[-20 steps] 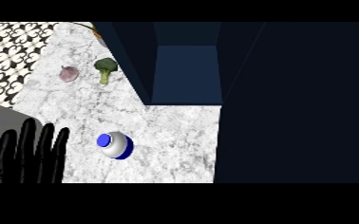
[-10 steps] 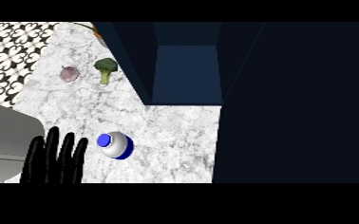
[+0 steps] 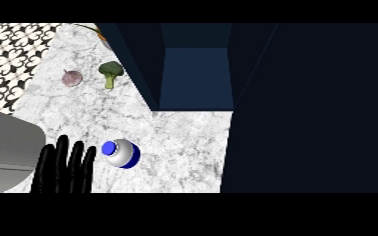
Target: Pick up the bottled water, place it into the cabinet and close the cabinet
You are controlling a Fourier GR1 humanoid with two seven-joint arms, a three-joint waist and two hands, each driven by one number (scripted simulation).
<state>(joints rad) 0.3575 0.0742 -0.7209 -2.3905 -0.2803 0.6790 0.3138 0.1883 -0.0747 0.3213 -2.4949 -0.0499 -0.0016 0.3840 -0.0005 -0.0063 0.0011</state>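
The bottled water [image 3: 120,153] stands on the marble counter [image 3: 177,135], seen from above as a white round body with a blue cap. My left hand [image 3: 65,174] is at the view's lower left, just left of the bottle, fingers straight and open, a small gap from the bottle. Its grey forearm [image 3: 15,150] comes in from the left edge. The dark blue cabinet [image 3: 196,75] stands open behind the bottle, its inside bare. My right hand does not show.
A broccoli floret [image 3: 110,72] and a small purple bulb [image 3: 71,78] lie at the back left of the counter. A patterned tile floor shows at the upper left. The cabinet's dark side [image 3: 303,110] fills the right.
My left hand has moved right along the counter, closing in on the bottle. The bottle has not moved.
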